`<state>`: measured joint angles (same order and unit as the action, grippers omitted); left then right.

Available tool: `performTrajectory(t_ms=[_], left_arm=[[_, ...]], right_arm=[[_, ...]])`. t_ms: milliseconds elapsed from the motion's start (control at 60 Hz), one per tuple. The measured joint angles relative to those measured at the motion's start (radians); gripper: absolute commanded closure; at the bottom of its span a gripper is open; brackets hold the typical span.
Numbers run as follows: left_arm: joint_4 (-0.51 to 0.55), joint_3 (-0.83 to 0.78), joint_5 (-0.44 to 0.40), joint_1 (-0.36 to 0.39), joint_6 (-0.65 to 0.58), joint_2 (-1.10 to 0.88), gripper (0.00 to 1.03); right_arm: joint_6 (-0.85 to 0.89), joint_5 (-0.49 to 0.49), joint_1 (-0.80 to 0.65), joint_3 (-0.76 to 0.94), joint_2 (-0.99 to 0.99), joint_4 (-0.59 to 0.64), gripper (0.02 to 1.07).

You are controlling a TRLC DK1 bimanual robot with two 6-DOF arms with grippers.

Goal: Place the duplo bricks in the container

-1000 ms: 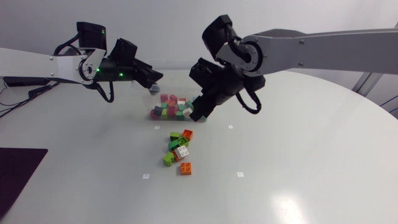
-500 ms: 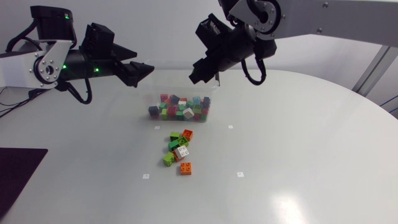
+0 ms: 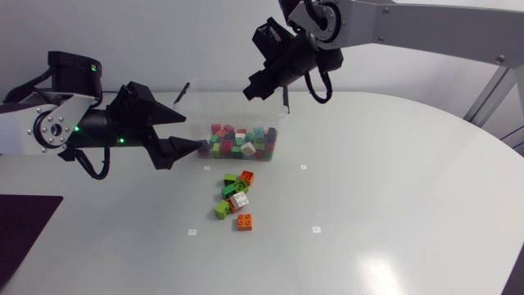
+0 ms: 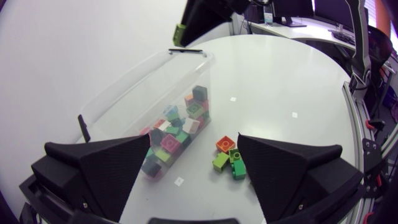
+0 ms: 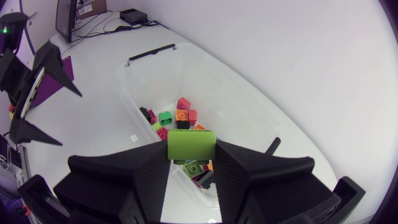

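White table [image 3: 393, 205], clear container [image 3: 214, 102], lime brick [image 5: 191, 142] clamped in right end effector [image 5: 191, 149]

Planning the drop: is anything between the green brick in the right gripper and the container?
Nothing visible does. The right gripper holds the green brick above the open container; below it lie only bricks already inside. The left gripper, open, stands off to the container's side.
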<state>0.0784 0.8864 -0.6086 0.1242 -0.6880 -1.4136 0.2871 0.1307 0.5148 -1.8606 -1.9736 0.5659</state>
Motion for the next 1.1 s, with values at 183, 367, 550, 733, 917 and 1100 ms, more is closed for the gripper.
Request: performTrajectory(t_ms=[183, 367, 550, 733, 917, 1100], left_arm=[[0.022, -0.056, -0.008, 0.03, -0.071, 0.001, 0.07], [0.022, -0.095, -0.008, 0.049, -0.133, -0.01, 0.07], [0.021, -0.114, -0.008, 0.076, -0.213, -0.075, 0.07], [0.02, -0.124, -0.002, 0.112, -0.285, -0.161, 0.07], [0.021, -0.142, 0.021, 0.156, -0.347, -0.201, 0.07], [0.018, -0.142, 0.06, 0.2, -0.39, -0.217, 0.07]], right_arm=[[-0.005, 0.0, -0.006, -0.063, -0.061, 0.003, 0.72], [-0.017, 0.003, -0.021, -0.102, -0.115, 0.005, 0.58], [-0.019, 0.003, -0.034, -0.142, -0.145, 0.024, 0.11], [-0.019, 0.003, -0.038, -0.148, -0.143, 0.037, 0.08], [-0.019, 0.024, -0.038, -0.069, -0.072, 0.037, 0.08], [-0.017, 0.042, -0.038, 0.095, 0.075, 0.018, 0.08]])
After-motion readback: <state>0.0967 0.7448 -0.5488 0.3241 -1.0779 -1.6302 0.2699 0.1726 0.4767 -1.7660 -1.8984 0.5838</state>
